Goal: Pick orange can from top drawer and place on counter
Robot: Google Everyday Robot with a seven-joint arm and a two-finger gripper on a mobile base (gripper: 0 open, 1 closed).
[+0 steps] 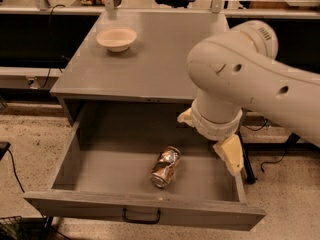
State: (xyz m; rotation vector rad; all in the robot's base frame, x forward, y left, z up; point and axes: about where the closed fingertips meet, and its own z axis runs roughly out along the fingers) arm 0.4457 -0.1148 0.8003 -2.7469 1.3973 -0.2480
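Grey drawer [145,211] stands pulled out beneath desk [150,69]. Can [166,166] lies on its side on drawer floor, near centre, round silver end toward front panel. Gripper [207,136] hangs over right rear part of drawer, under bulky white arm [250,79]. Cream fingers [229,154] spread wide, holding nothing. Can sits lower than fingers and toward drawer centre from them: near, apart, no contact. Cream bowl [116,38] on desk, far-left area, well apart from can.
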